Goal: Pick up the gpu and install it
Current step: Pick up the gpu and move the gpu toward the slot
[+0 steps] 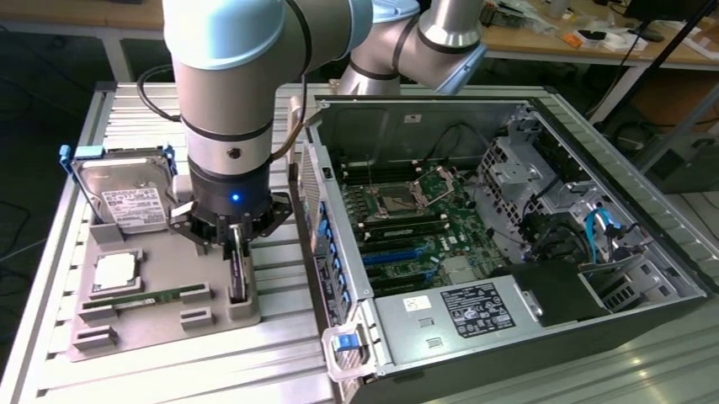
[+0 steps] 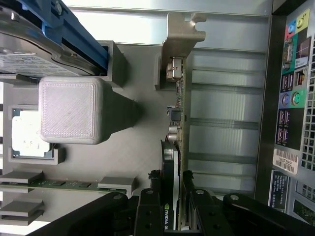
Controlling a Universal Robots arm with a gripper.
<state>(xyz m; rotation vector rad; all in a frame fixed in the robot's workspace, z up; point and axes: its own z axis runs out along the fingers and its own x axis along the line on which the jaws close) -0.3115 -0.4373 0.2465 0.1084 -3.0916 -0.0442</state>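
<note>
status: install not done. the gpu [image 1: 238,282] stands on edge in its slot at the near corner of the grey holder tray [image 1: 146,324] on the tabletop [image 1: 281,362], beside the open computer case [image 1: 540,109], not inside it. expansion slots on the motherboard [image 1: 450,210] look unoccupied, as far as the exterior view shows. judged stage: the pick-up, at the grasp, card not yet lifted clear of the tray; the carry over to the case and the seating are all left

gripper [image 1: 236,252]: directly above the card, reaching straight down. in the wrist view the gripper [image 2: 172,194] straddles the gpu [image 2: 170,167] at its fan end, one finger on each face; the jaws look closed against the card, so read as gripping the gpu. the silver bracket end points away from the gripper

hard drive [image 1: 124,198] and memory stick [image 1: 141,296] sit in their own tray places, apart from the gripper
</note>
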